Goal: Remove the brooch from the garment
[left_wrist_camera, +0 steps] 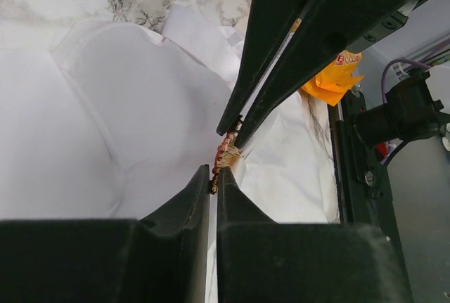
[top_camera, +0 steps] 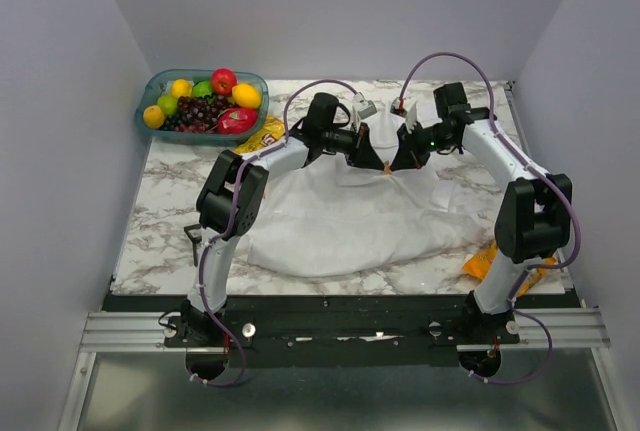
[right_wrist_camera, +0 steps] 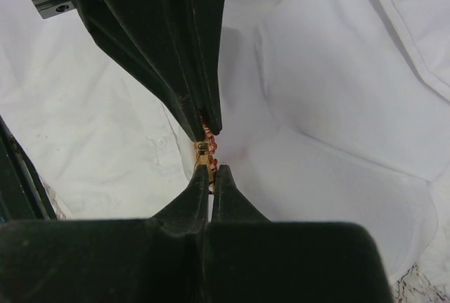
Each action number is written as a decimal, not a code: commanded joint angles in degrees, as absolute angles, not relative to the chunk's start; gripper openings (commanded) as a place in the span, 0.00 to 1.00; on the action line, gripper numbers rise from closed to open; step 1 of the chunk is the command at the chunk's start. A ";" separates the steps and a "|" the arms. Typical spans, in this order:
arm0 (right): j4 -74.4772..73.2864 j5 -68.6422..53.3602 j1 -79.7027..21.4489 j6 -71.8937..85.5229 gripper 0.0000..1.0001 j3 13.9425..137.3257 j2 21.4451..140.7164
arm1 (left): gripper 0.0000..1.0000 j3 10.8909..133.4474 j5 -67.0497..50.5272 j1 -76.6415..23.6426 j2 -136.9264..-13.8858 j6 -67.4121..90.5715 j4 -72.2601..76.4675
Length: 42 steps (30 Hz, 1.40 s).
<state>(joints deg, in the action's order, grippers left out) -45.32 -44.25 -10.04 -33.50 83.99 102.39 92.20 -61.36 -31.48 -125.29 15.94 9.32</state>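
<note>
The white garment (top_camera: 350,221) lies spread on the marble table, its collar end lifted toward the back. The tiny orange-gold brooch (top_camera: 386,166) sits on that raised fabric between both grippers. My left gripper (top_camera: 375,159) comes in from the left and my right gripper (top_camera: 397,161) from the right, tips nearly touching. In the left wrist view my left gripper (left_wrist_camera: 214,176) is shut on the brooch (left_wrist_camera: 225,155) from below, the right fingers (left_wrist_camera: 281,71) pinching it from above. In the right wrist view my right gripper (right_wrist_camera: 211,173) is shut on the brooch (right_wrist_camera: 206,150) against the garment (right_wrist_camera: 337,92).
A teal fruit bowl (top_camera: 160,83) stands at the back left, a yellow chip bag (top_camera: 262,136) beside it. An orange snack packet (top_camera: 480,263) lies at the front right by the right arm; it also shows in the left wrist view (left_wrist_camera: 332,78).
</note>
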 commanded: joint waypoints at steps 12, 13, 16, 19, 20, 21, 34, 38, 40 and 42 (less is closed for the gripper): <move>-46.49 -47.00 -3.97 -24.10 0.42 83.68 104.41 | 0.00 88.69 -61.96 -30.59 -124.63 20.12 16.42; -46.58 -47.98 -3.26 -23.56 0.50 82.71 104.50 | 0.00 88.16 -61.61 -30.24 -124.54 22.04 17.65; -48.85 -52.55 -1.85 -23.99 0.55 82.44 105.46 | 0.00 86.40 -61.96 -30.06 -125.76 27.22 23.28; -51.32 -57.29 -1.85 -25.14 0.56 83.93 107.14 | 0.00 85.08 -61.79 -30.15 -127.08 31.45 29.52; -51.33 -57.91 -1.85 -25.22 0.56 84.11 107.40 | 0.00 84.90 -61.79 -30.15 -127.35 33.64 31.88; -51.33 -57.83 -1.93 -25.40 0.57 84.02 107.84 | 0.00 84.55 -61.70 -30.15 -127.53 34.44 32.77; -48.96 -59.76 -2.28 -22.94 0.61 86.48 113.38 | 0.00 83.58 -62.75 -30.15 -130.60 40.96 39.55; -48.43 -60.12 -2.46 -21.45 0.60 86.92 114.34 | 0.00 83.67 -63.02 -30.23 -130.26 40.17 39.11; -48.51 -60.03 -2.64 -21.53 0.60 86.92 115.05 | 0.00 83.93 -63.10 -30.23 -130.17 39.20 38.24; -48.60 -60.47 -2.72 -21.36 0.60 87.27 115.40 | 0.00 84.02 -63.19 -30.32 -129.99 38.76 37.62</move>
<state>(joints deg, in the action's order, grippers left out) -49.08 -58.22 -2.22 -22.46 85.56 113.86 83.48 -62.04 -30.33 -129.88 40.10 37.19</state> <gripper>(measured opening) 0.600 0.014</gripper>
